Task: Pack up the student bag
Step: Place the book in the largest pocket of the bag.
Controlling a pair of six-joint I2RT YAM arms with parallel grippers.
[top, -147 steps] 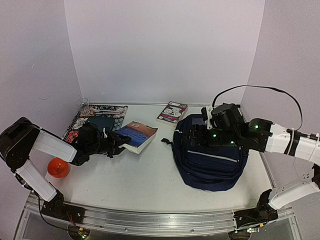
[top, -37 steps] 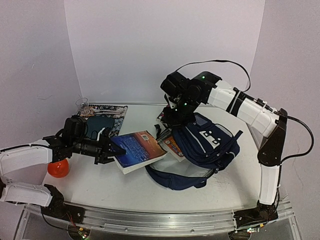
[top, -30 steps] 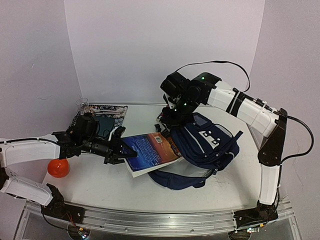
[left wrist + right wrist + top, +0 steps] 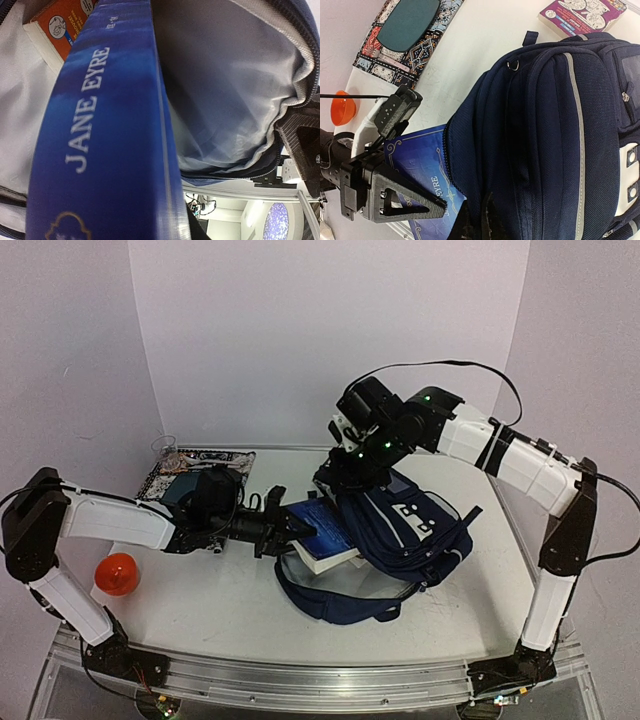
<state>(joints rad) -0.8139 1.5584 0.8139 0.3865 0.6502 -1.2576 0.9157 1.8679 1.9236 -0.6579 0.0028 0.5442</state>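
Note:
The student bag (image 4: 415, 530) lies on its side right of centre, navy with grey stripes, its mouth facing left. My right gripper (image 4: 338, 478) is shut on the fabric at the upper edge of that mouth (image 4: 479, 216) and holds it lifted. My left gripper (image 4: 283, 523) is shut on a blue "Jane Eyre" book (image 4: 322, 530), whose far end sits inside the opening. In the left wrist view the book's spine (image 4: 100, 150) fills the left side, with the bag's grey lining (image 4: 225, 90) beyond. An orange book (image 4: 62, 22) lies inside the bag. The bag's outside (image 4: 555, 130) fills the right wrist view.
A patterned mat with a teal oval (image 4: 188, 468) lies at the back left. An orange bowl (image 4: 118, 574) rests near the left arm's base. A purple book (image 4: 582, 12) lies behind the bag. The bag's strap (image 4: 335, 605) loops toward the front edge.
My left gripper has carried the blue book to the right, and its far end has gone into the bag's mouth. The right gripper still holds the bag's edge up.

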